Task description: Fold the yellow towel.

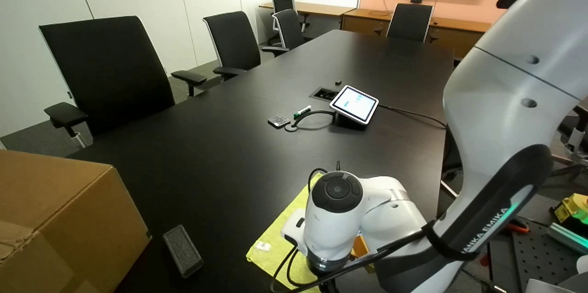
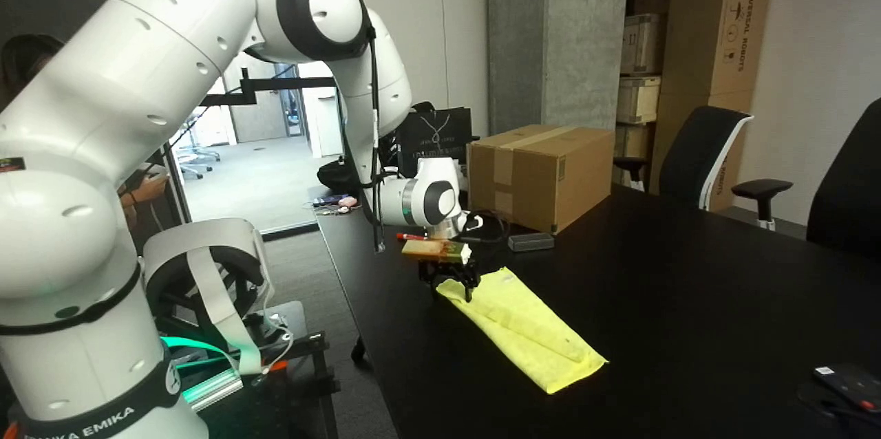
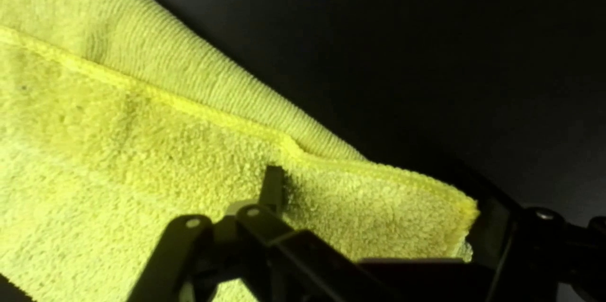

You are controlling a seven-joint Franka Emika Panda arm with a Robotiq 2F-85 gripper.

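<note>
A: Where's the yellow towel (image 2: 530, 332)?

B: On the black table (image 2: 688, 308). In an exterior view it runs as a long strip from just below center toward the lower right, wider at the lower end.

A: Layers?

B: Yes. Wrist view: one layer over another, the hem slanting from the left edge to right of center. A ribbed strip of cloth shows above it, against dark tabletop.

A: And the gripper (image 2: 451, 287)?

B: At the strip's upper left end, in an exterior view, pointing down. Fingers spread. In the wrist view, one finger (image 3: 272, 188) is over the cloth, the other by the towel's end at lower right, cloth between. Whether either presses down, cannot tell.

A: Anything covering it?

B: The arm (image 1: 500, 104) hides part of the towel in an exterior view, lower middle of the frame. Small white patch (image 1: 262, 246) near the visible corner.

A: Neighbors?

B: Cardboard box (image 2: 540, 174) in both exterior views, dark block (image 2: 531, 241) near it. Tablet (image 1: 354, 104) right of center in an exterior view, marker (image 1: 302, 111) to its left.
</note>
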